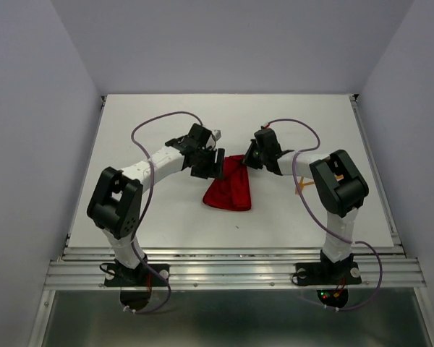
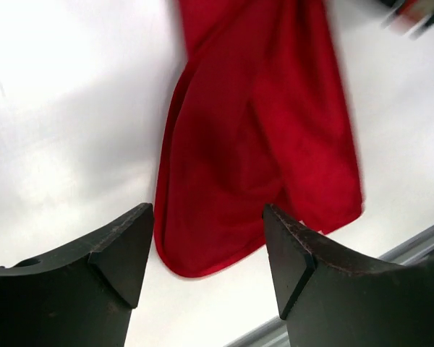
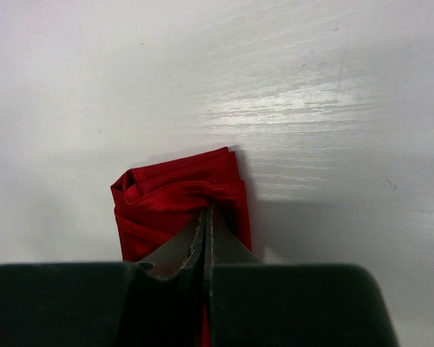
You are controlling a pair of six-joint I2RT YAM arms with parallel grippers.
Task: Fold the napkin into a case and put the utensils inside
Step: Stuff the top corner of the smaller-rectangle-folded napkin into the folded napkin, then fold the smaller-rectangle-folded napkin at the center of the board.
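Note:
The red napkin [image 1: 229, 189] lies bunched in the middle of the table, narrow at the far end and wider toward the near edge. My left gripper [image 1: 213, 165] hangs open just above the napkin's far left side. In the left wrist view the cloth [image 2: 253, 137] lies past the gripper [image 2: 206, 246], and nothing sits between the spread fingers [image 2: 123, 249]. My right gripper [image 1: 247, 159] is shut, its tips [image 3: 208, 210] pinching a fold at the napkin's [image 3: 166, 191] far end. A bit of the orange utensils [image 1: 304, 186] shows beside the right arm's elbow, mostly hidden by it.
The white table [image 1: 166, 123] is bounded by a metal rail [image 1: 231, 254] along the near edge and grey walls on three sides. The right arm's elbow [image 1: 340, 181] stands over the table's right part.

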